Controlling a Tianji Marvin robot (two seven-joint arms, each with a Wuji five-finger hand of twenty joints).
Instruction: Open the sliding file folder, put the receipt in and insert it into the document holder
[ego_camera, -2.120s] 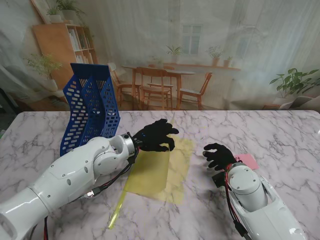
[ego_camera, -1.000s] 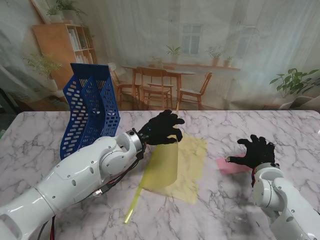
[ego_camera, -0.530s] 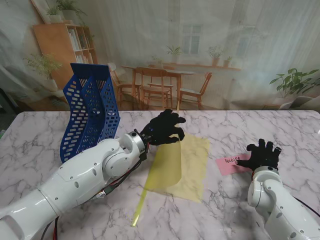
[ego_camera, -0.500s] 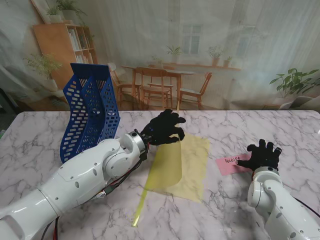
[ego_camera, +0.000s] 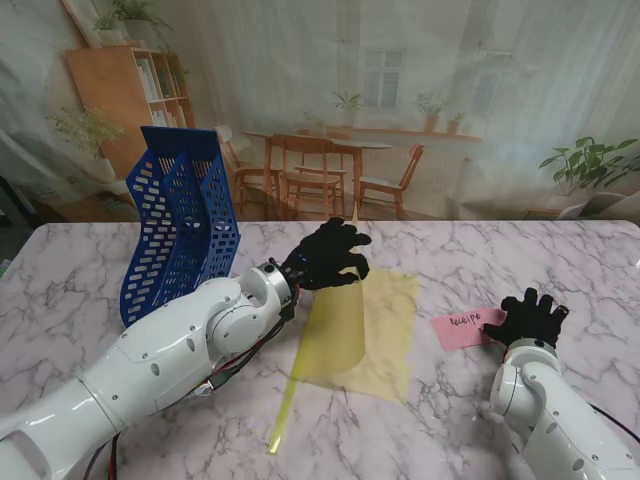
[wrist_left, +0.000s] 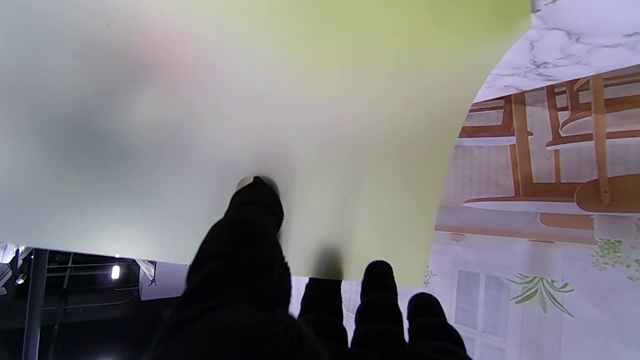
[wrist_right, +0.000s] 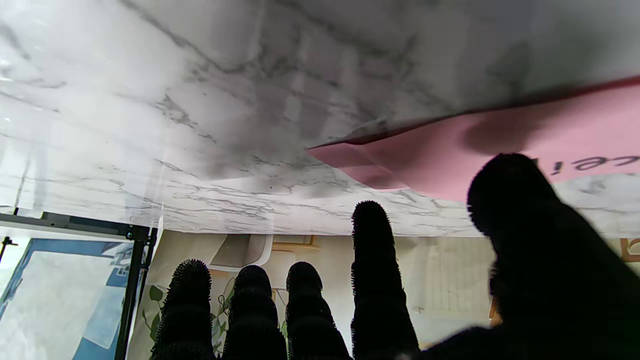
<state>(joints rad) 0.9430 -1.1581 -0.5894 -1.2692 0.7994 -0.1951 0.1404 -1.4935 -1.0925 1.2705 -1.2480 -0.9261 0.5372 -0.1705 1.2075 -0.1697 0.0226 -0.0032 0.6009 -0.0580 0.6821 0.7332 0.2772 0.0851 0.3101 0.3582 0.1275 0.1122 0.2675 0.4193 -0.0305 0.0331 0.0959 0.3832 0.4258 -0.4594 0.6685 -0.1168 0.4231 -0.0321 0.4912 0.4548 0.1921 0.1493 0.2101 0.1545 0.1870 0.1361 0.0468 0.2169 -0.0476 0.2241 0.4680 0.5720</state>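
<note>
The translucent yellow file folder (ego_camera: 385, 335) lies mid-table with its top sheet (ego_camera: 335, 325) curled upward. My left hand (ego_camera: 325, 255) is open at that sheet's far edge. In the left wrist view the thumb (wrist_left: 255, 210) touches the sheet (wrist_left: 250, 100). The folder's yellow slide bar (ego_camera: 284, 415) is still on its left edge, sticking out toward me. The pink receipt (ego_camera: 465, 328) rests flat to the right of the folder. My right hand (ego_camera: 530, 318) is open at the receipt's right end, fingers spread, with the thumb (wrist_right: 520, 210) over the receipt (wrist_right: 450, 160).
The blue mesh document holder (ego_camera: 180, 225) stands upright at the far left of the marble table (ego_camera: 90, 280). A printed room backdrop runs behind the table's far edge.
My right hand has drawn back to the right and nearer to me, uncovering the receipt, which now lies flat. My left hand has raised the folder's top sheet a little higher.
</note>
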